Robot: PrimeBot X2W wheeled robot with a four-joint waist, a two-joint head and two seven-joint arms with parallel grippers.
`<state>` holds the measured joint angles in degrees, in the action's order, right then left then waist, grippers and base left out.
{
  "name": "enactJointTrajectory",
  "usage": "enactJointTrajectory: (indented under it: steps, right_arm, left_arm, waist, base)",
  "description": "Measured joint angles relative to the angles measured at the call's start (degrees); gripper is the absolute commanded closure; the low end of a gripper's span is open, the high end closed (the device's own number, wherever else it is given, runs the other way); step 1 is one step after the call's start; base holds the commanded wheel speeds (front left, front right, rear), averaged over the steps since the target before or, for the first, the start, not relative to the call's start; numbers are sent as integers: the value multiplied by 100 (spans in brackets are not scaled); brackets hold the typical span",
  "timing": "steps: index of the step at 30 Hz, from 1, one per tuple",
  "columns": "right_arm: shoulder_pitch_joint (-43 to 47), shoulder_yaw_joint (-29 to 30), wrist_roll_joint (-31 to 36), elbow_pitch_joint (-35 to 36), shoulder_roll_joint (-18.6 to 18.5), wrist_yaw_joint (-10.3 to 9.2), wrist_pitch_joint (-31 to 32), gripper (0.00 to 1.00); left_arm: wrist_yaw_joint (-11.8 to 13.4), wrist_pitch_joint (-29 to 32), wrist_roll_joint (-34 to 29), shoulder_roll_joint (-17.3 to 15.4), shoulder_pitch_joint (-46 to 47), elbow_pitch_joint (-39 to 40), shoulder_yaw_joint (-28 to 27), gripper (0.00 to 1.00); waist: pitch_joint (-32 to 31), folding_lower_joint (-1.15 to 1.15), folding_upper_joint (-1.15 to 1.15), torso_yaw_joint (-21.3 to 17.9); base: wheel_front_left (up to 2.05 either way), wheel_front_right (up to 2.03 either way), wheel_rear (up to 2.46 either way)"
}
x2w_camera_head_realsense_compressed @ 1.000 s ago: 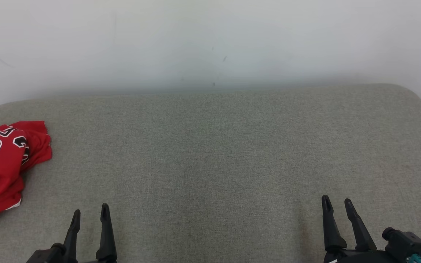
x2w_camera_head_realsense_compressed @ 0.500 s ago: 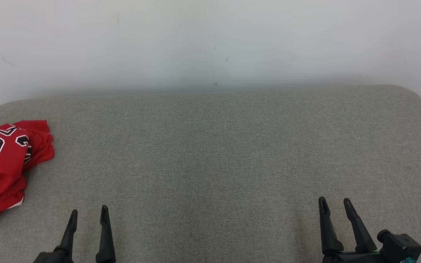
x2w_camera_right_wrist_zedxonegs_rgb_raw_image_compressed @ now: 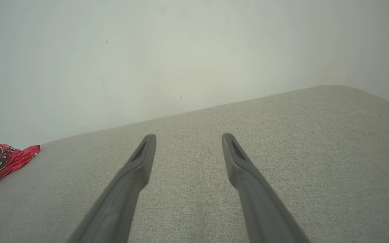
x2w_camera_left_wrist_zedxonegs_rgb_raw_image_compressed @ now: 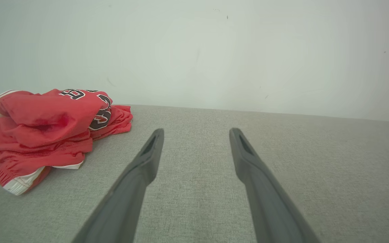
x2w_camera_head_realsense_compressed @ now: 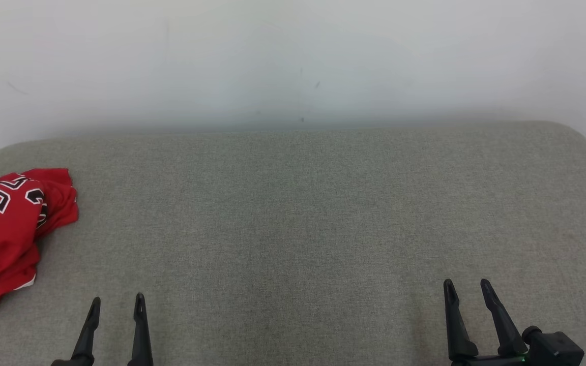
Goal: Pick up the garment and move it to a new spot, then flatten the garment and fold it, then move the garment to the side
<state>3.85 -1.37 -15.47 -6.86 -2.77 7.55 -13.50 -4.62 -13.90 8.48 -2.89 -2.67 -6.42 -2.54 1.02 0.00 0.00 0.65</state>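
**Garment at the far left edge, both grippers empty**

A white wall (x2w_camera_head_realsense_compressed: 293, 51) stands behind a wide grey surface (x2w_camera_head_realsense_compressed: 293, 213) that is covered with woven cloth. The garment (x2w_camera_head_realsense_compressed: 8, 229), red with black-and-white letters, lies in a crumpled heap at the far left of this surface, close to its rounded corner. Part of it is cut off by the edge of the head view.

The left gripper (x2w_camera_head_realsense_compressed: 117, 300) is near the heap but apart from it, with its jaws apart and holding nothing. The right gripper (x2w_camera_head_realsense_compressed: 466, 282) is well apart from the heap, and its jaws are also apart and empty.

The pick-up seems not yet done. The heap has several layers, so a shallow pinch may take only the top fold, and the rest would then drag or slip out. A reach so far to the left may also push the cloth over the edge. If the fingers go too deep, they may catch the grey cover.
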Motion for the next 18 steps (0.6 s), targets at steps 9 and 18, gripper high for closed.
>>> enactJointTrajectory:
  steps: [9,18]
  right_arm:
    - [66,4,290,0,-2,0,-120,0]
    - [74,55,398,-32,-3,0,-164,0]
  left_arm:
    - [-74,-74,-318,0,-60,-8,-143,0]
    - [-80,-114,-374,1,-75,-57,-214,0]
  waist:
    - [1,0,0,16]
    - [8,0,0,13]
  base:
    - [0,0,0]
    - [0,0,0]
